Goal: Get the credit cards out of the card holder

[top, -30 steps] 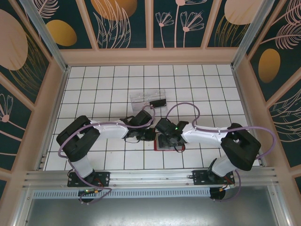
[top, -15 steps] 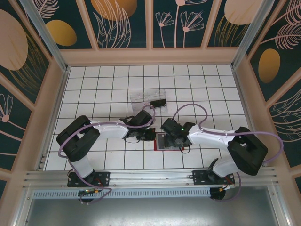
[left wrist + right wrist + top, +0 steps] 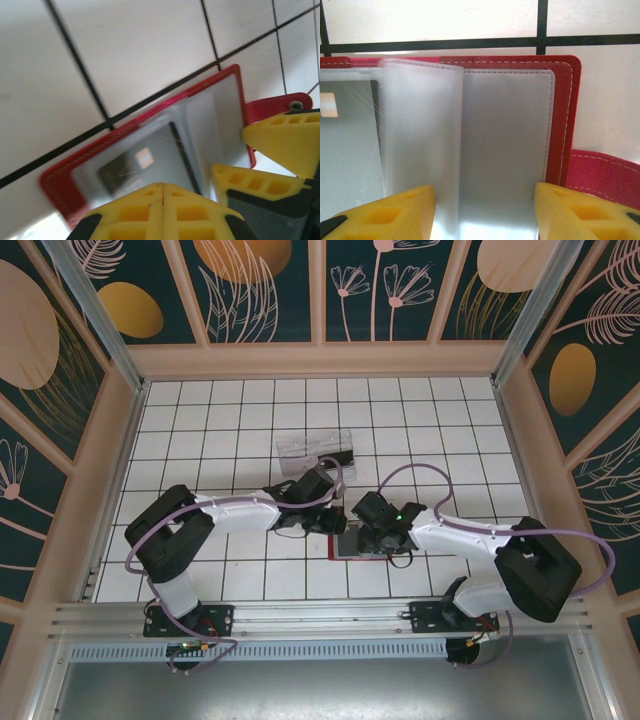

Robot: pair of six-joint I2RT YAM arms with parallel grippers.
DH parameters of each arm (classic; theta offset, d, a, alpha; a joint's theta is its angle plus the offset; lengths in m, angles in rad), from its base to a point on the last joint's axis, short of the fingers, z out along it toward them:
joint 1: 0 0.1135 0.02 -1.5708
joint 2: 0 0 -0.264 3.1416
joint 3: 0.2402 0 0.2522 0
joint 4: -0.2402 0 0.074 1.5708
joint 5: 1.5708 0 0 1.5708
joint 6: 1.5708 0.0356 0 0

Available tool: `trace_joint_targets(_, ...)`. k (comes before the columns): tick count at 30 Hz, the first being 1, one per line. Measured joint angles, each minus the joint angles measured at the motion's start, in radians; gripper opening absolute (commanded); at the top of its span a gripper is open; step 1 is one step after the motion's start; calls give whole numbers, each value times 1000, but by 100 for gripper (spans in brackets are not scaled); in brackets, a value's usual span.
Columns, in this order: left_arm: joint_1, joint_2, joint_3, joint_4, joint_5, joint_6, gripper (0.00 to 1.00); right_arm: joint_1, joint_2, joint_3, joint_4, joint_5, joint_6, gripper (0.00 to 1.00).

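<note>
- Red fold-open card holder (image 3: 505, 140) is lying open at white tiled table's (image 3: 200, 440) near edge.
- Thin dark credit card (image 3: 117, 172), likely stiff and slick, is sitting sleeved; pinch its edge.
- Left gripper (image 3: 162, 192) is hovering closed, empty; right gripper (image 3: 485, 192) half open.

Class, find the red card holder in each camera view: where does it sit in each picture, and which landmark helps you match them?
Top external: card holder, open, just below centre.
Left wrist: diagonal across the middle.
Right wrist: from left edge to right of centre.
Shared landmark: its red closing tab, at right in both wrist views.
</note>
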Motion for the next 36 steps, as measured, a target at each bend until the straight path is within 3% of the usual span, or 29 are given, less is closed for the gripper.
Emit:
trace_joint_targets(6,-17,72,3,18,34,-5,0,-16,-37,-7,-3,-6,5,59)
trace_joint_targets(24,-15,77,5,33,45,0,0,-93,-199,11,-31,2,48,64)
trace_joint_targets(36,-15,91,77,-69,38,37,0,-172,-357,-26,-44,-14,74,65)
